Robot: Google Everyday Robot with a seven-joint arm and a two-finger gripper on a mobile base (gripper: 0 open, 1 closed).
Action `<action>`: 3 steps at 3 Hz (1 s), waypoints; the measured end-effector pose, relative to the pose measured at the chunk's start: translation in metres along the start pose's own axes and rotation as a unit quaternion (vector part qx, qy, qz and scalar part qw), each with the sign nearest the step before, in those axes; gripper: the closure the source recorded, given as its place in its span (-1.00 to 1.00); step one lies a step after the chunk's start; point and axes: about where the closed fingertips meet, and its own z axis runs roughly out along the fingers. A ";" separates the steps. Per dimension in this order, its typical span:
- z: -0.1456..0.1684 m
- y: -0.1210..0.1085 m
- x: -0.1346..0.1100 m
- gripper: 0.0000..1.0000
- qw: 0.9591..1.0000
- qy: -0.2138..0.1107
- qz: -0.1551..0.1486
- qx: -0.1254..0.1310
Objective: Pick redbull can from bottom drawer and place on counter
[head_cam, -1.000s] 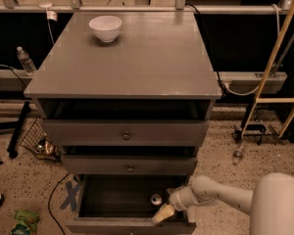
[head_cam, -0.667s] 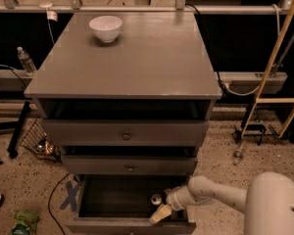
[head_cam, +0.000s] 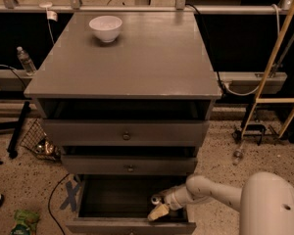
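Silver-topped, the redbull can [head_cam: 156, 199] stands at the near right of the bottom drawer [head_cam: 115, 199]. The gripper [head_cam: 159, 211] reaches in from the right, just beside it. Best to grip the can's sides squarely, then lift straight up past the drawer front toward the desk [head_cam: 137, 62]. Whether the jaws hold it, I cannot tell.

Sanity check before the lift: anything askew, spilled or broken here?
Nothing spilled or broken. The gripper is down in the bottom drawer by the can. Only oddity: both upper drawers stand ajar. The bowl sits upright on the counter.
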 end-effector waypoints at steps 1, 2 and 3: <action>0.006 -0.001 -0.004 -0.19 1.000 -0.003 0.000 -0.010; -0.007 0.004 -0.020 0.59 0.999 -0.035 -0.014 -0.022; -0.039 0.009 -0.026 0.99 0.997 -0.070 -0.025 -0.016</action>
